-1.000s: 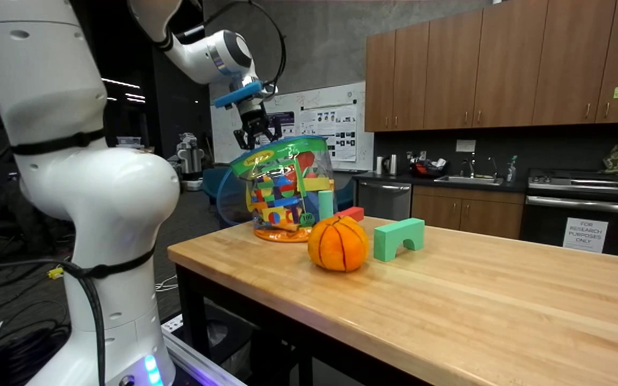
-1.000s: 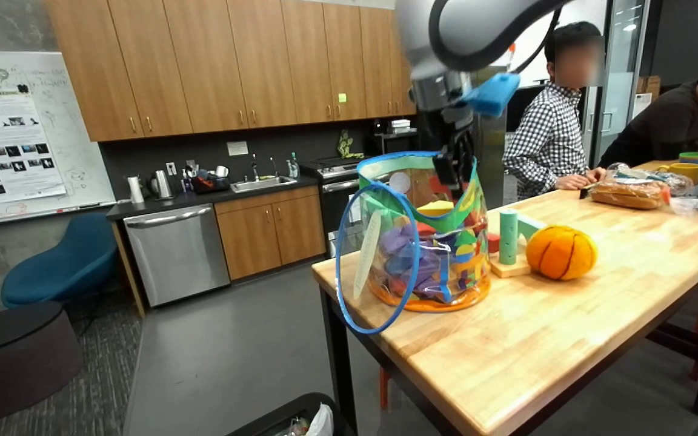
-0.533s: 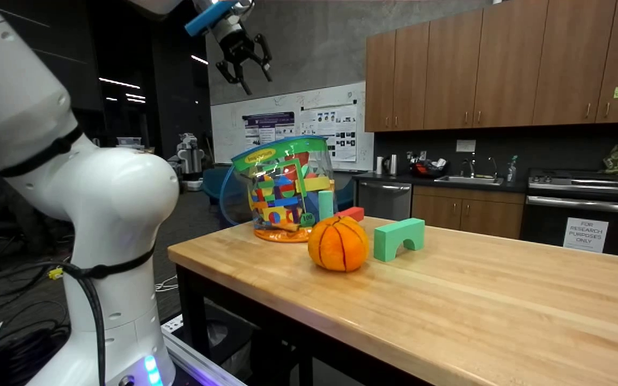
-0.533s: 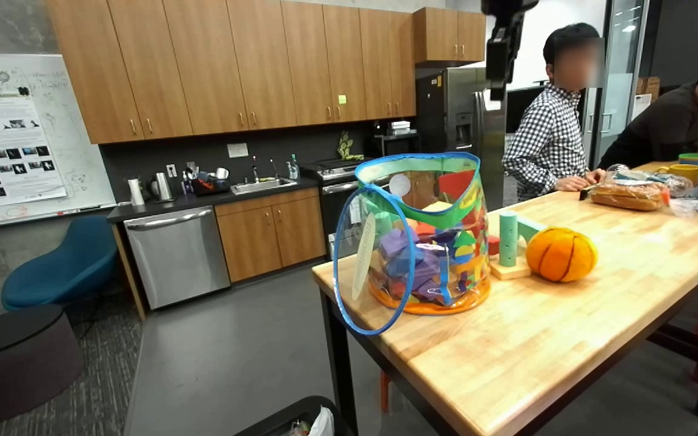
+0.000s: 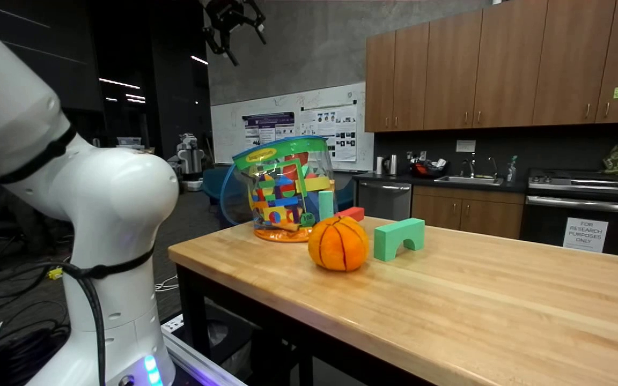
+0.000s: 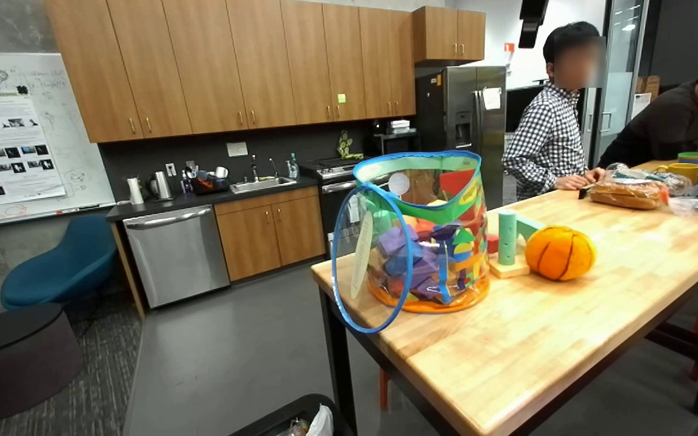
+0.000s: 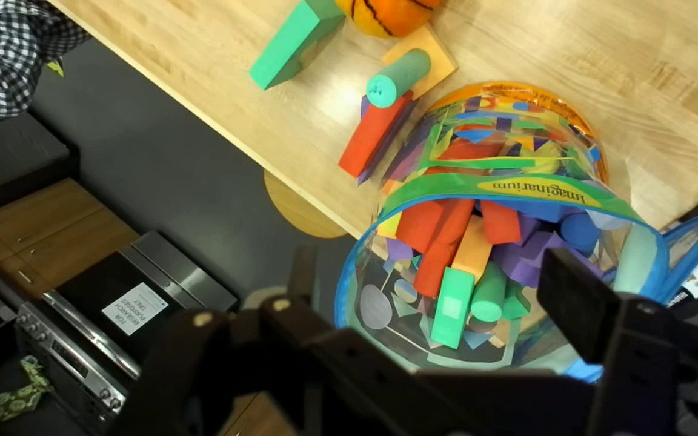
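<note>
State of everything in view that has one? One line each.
Pincer: open, empty
Bag: standing, top open, blocks inside
Lid: hanging open
Green cylinder: upright on flat block
Green arch: standing on its legs
Orange ball: resting on table
Dishwasher: shut
Cupboards: shut

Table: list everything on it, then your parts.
bag: one, clear, end of table
blocks: many, multicoloured, inside bag
slab: one, tan, beside bag
cylinder: one, green, on slab
bar: one, red, beside bag
piece: one, purple, against bar
arch: one, green, near cylinder
ball: one, orange, near arch
mug: one, yellow, far from bag
bowl: one, green-blue, near mug
packages: several, brown and clear, near mug
gripper: one, black, open, higher than bag
arm: one, white, beside table
</note>
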